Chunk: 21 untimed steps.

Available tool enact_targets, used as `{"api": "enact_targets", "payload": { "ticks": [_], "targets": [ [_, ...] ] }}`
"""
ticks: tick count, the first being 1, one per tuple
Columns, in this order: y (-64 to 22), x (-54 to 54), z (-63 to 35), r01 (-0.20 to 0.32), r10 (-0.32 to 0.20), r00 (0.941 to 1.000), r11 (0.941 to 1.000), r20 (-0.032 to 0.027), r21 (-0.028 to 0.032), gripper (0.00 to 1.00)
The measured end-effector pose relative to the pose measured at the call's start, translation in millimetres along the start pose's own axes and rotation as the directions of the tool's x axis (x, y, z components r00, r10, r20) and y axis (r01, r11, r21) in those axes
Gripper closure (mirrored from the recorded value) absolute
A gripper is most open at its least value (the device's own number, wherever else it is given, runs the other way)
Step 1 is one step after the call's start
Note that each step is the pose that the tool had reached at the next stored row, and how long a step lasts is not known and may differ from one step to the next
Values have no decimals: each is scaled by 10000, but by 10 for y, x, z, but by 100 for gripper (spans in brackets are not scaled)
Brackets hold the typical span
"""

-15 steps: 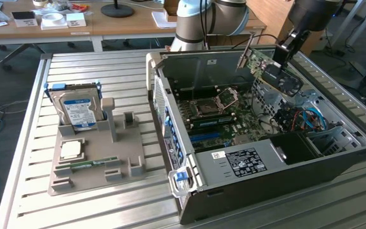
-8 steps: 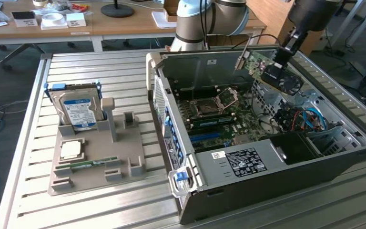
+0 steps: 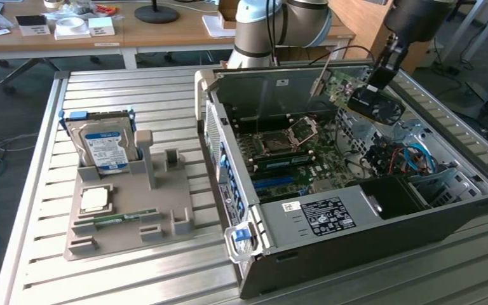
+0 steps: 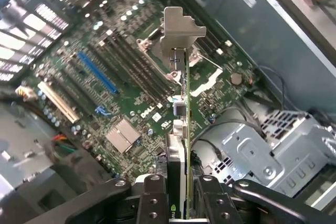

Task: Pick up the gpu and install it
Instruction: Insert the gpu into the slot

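The gpu hangs in the air over the back of the open computer case. Its black fan faces the exterior view's right, and its silver-grey bracket strip points toward the case's rear wall. My gripper is shut on the card from above. In the wrist view the gpu is seen edge-on, running from between my fingers out to its metal bracket. Below it lies the motherboard, a clear gap away from the card.
A blue slot and a white slot lie on the motherboard, beside the CPU socket. A drive cage and cables sit near the card. A grey fixture holds a hard drive, a CPU chip and a RAM stick.
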<state>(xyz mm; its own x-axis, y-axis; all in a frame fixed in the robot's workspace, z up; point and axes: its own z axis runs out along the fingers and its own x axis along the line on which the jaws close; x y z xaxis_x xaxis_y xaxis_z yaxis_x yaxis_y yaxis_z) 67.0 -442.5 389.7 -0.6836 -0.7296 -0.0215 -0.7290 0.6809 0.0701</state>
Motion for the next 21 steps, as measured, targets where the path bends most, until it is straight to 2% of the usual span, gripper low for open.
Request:
{"api": "enact_targets", "payload": {
  "ticks": [3, 6, 11, 16, 21],
  "targets": [
    [0, 0, 1, 538, -538, 9985, 9986, -38, -12, 73],
    [0, 0, 2, 1073, -1073, 9942, 9942, -75, -27, 73],
    [0, 0, 3, 1970, -1970, 9803, 9804, -134, -56, 73],
    [0, 0, 5, 2855, -2857, 9581, 9583, -192, -91, 73],
    [-1, 0, 9, 3712, -3714, 9282, 9285, -246, -130, 73]
  ]
}}
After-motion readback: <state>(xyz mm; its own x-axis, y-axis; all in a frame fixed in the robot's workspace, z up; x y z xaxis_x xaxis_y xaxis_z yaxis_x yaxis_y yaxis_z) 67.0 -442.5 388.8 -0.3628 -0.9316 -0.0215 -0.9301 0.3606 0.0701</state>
